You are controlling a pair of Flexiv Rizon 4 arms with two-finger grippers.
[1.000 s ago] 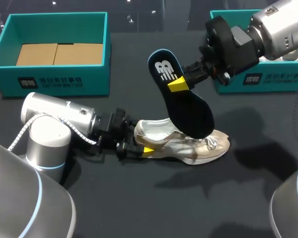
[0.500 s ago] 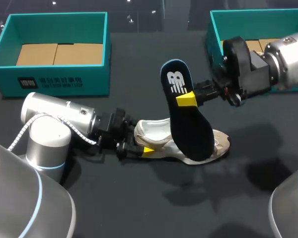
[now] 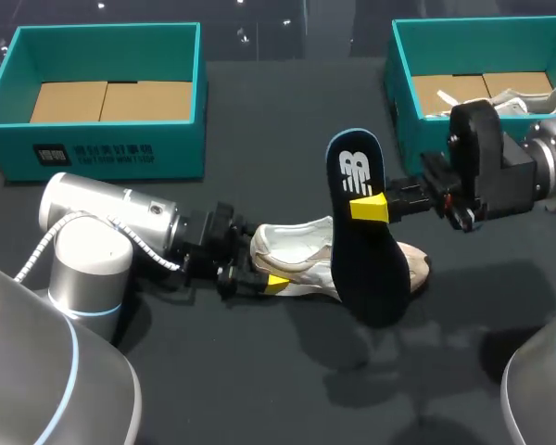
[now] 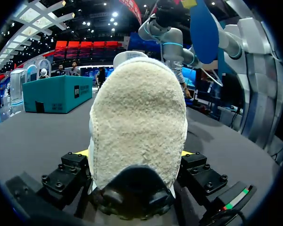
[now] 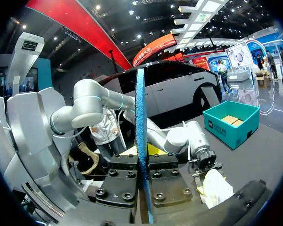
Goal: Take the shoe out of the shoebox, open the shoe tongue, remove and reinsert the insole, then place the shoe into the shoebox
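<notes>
At ten o'clock on the table, the left teal shoebox (image 3: 109,153) holds only a cardboard liner (image 3: 111,100). Near the centre, the left gripper (image 3: 264,266) pinches the heel of the beige shoe (image 3: 296,250), which lies with its toe toward three o'clock. The right gripper (image 3: 369,206) clamps the dark insole (image 3: 366,255), which hangs upright in front of the shoe's toe, its heel end at twelve. At two o'clock, the right shoebox (image 3: 403,111) contains cardboard (image 3: 449,91) and a white shoe (image 3: 528,97).

1 high rear overview, 2 close wrist views, shoe (image 3: 292,248) shared
</notes>
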